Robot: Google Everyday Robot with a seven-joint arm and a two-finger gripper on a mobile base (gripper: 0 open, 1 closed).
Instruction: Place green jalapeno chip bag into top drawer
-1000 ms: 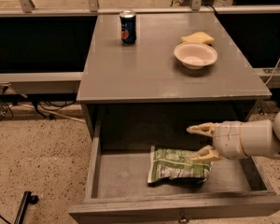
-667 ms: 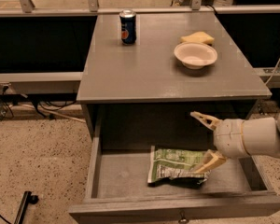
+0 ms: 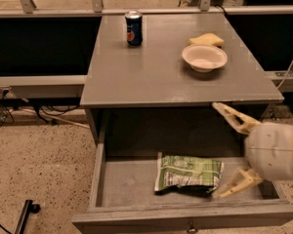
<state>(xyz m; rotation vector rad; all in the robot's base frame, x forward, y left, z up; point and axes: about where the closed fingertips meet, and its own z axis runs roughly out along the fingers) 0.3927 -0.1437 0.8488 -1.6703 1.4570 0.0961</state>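
The green jalapeno chip bag [image 3: 187,173] lies flat on the bottom of the open top drawer [image 3: 127,185], right of its middle. My gripper [image 3: 224,152] is at the drawer's right side, open wide and empty. One finger [image 3: 233,117] points up-left just under the table edge. The other finger [image 3: 236,183] reaches down beside the bag's right end, close to it and perhaps just apart. The white wrist fills the right edge of the view.
On the grey table top [image 3: 151,77] stand a blue soda can [image 3: 134,29], a white bowl [image 3: 204,57] and a yellow sponge [image 3: 206,39] behind it. The drawer front with its small knob [image 3: 189,226] juts toward me. Speckled floor and cables lie to the left.
The gripper has opened wider and drawn back to the right and upward. The bag rests in the drawer in the same place.
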